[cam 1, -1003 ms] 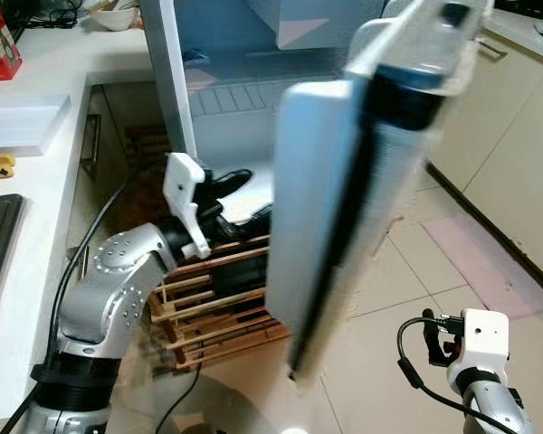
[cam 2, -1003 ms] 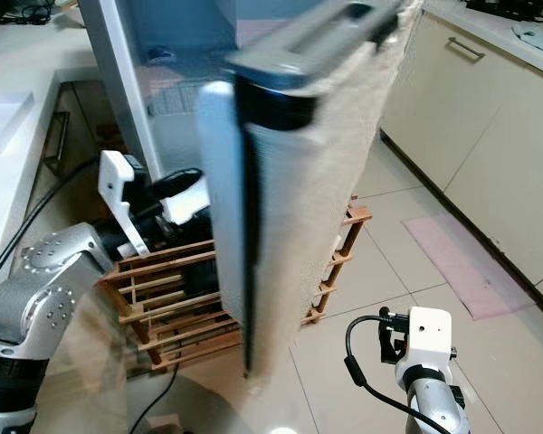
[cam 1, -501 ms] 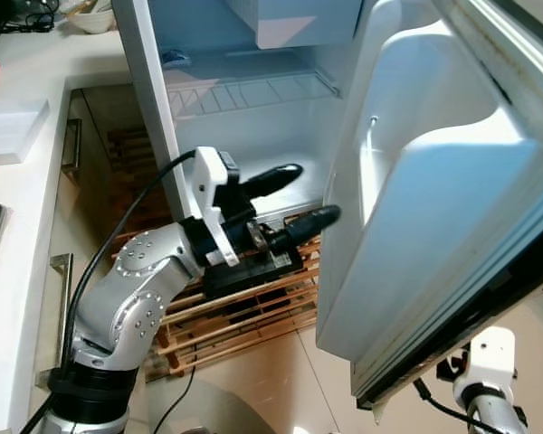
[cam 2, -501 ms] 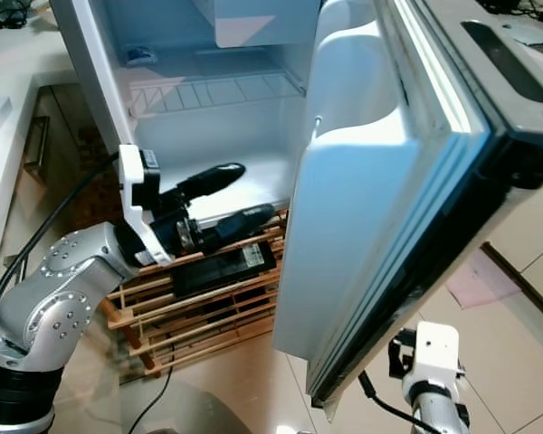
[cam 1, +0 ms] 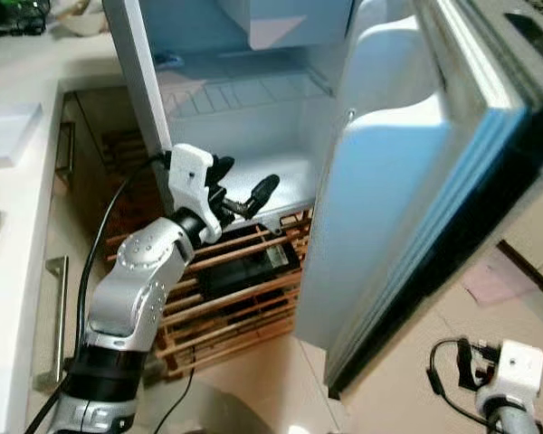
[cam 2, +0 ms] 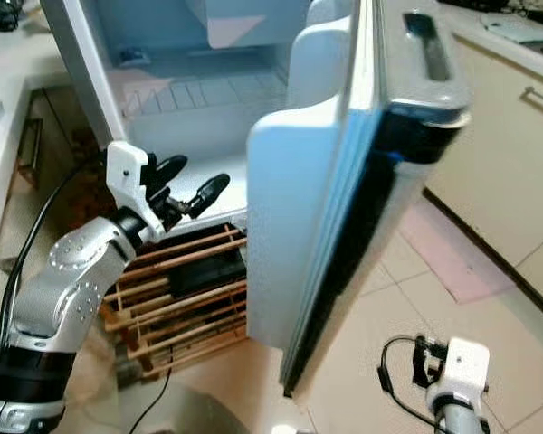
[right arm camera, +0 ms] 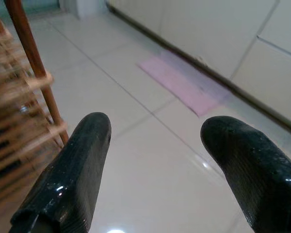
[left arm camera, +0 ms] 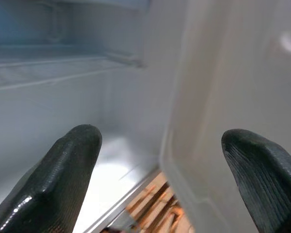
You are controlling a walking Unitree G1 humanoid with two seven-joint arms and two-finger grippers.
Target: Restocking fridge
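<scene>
The fridge (cam 1: 253, 99) stands open, showing a wire shelf (cam 1: 244, 89) and a white inner floor (cam 1: 285, 174). Its door (cam 1: 407, 181) hangs wide open to the right, with white moulded pockets on the inside. My left gripper (cam 1: 242, 181) is raised in front of the fridge's lower opening, left of the door and apart from it. It is open with nothing between its fingers (left arm camera: 68, 174). My right gripper (right arm camera: 155, 126) hangs low over the tiled floor, open and holding nothing; its wrist (cam 1: 516, 366) shows at the lower right.
A wooden slatted rack (cam 1: 226, 289) holding a dark flat object stands under the fridge. A white counter (cam 1: 9, 181) with drawer handles (cam 1: 52, 316) runs along my left. Beige cabinets (cam 2: 516, 136) and a pink mat (cam 2: 443, 258) lie to the right.
The fridge door has stayed open. My left gripper, behind the door a second ago, has drawn back from it and stayed at about the same height. The camera has also shifted.
</scene>
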